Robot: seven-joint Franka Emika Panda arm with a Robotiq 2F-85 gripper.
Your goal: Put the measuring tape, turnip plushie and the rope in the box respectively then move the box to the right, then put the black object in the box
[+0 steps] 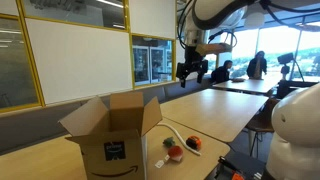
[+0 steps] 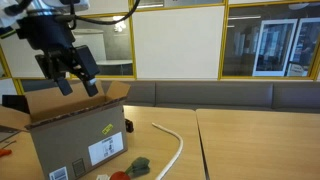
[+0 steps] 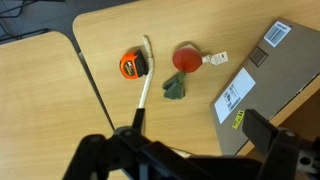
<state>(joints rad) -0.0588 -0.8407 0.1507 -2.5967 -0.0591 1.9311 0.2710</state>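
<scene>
Claw (image 3: 172, 130) spread; only an exterior view shows box (image 1: 128, 118) logo (image 1: 113, 153).

Pale wooden tables (image 1: 215, 105), yellow-framed glass partitions (image 2: 270, 40), bright windows (image 1: 275, 40).

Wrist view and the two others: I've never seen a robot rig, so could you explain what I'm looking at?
This is a robot arm ending in a two-fingered gripper, open and empty, above a wooden table. Two pictures come from cameras standing outside the robot; the third from a camera on its wrist, looking down past the gripper. On the table lie an open cardboard box, an orange measuring tape, a red turnip plushie and a white rope. Nothing is held.
</scene>
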